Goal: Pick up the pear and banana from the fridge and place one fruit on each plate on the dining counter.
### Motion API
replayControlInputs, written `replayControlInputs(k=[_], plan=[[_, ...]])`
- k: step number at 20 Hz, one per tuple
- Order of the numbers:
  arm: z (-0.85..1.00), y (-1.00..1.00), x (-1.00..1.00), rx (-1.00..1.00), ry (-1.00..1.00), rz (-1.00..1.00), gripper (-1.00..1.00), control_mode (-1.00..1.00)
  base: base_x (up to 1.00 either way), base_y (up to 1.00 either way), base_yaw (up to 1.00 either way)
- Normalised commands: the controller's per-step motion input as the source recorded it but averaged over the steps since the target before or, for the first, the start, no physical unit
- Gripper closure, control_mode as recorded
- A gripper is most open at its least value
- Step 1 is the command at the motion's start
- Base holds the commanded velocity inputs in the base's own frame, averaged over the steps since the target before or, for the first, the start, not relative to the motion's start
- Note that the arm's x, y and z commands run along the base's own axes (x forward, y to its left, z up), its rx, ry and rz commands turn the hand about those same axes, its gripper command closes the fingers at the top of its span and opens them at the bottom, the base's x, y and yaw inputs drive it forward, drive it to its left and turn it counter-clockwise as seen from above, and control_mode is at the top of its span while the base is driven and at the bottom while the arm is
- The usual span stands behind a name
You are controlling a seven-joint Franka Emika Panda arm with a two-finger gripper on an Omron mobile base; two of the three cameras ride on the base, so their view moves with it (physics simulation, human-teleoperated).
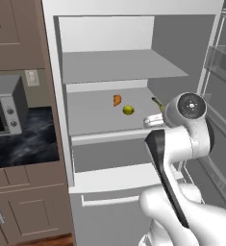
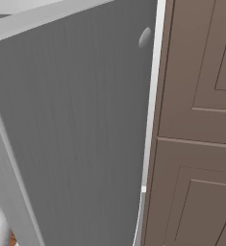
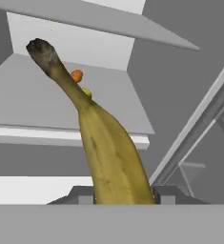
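Yellow banana with a dark stem tip sits clamped low between the jaws, which are closed narrowly on its thick end while the rest sticks out free toward the fridge shelves. It looks light, fairly firm but bruisable, with smooth skin; so gripped near one end, it may swing or pivot, and a mid-body hold would likely be steadier. Beyond it on the middle shelf lie one pear and one small orange item, close together. One banana, one pear.
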Motion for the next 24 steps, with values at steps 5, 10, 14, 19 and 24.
replayControlInputs(k=[5, 10, 14, 19, 24], plan=[[-0.21, -0.47, -0.35, 0.12, 0.00, 0.00, 1.00, -1.00, 0.00, 0.00, 0.00], [-0.03, -0.37, -0.24, 0.16, -0.04, 0.00, 1.00, -1.00, 0.00, 0.00, 0.00], [-0.03, -0.03, -0.18, 0.04, -0.05, 0.00, 1.00, -1.00, 0.00, 0.00, 0.00], [-0.12, 0.05, -0.10, 0.00, -0.01, 0.00, 1.00, -1.00, 0.00, 0.00, 0.00], [-0.06, 0.03, -0.04, 0.00, 0.00, 0.00, 1.00, 1.00, -0.11, 0.01, 0.00]])
